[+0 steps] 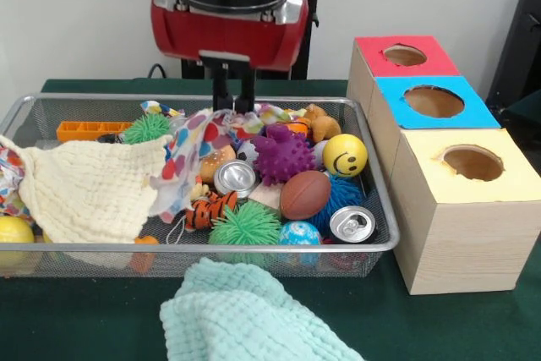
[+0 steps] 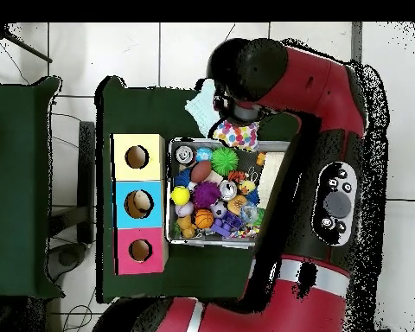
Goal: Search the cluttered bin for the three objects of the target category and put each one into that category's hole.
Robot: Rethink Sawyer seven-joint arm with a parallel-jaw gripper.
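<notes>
Green table cloth (image 1: pixel 473 327), white tiled floor (image 2: pixel 90 52)

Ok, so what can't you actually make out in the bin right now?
1. Front view: the cream cloth covers the bin's left part; anything beneath is hidden.
2. Front view: the gripper's tip sits behind the spotted cloth; open or shut is unclear.
3. Overhead view: the arm covers the gripper and the bin's right edge.

I had the arm (image 2: pixel 332 156) bent across the frame from 6 o'clock up to 12 overhead. In the front view the gripper (image 1: pixel 233 107) hung straight down at 12, fingers (image 1: pixel 221 95) close together and parallel.
</notes>
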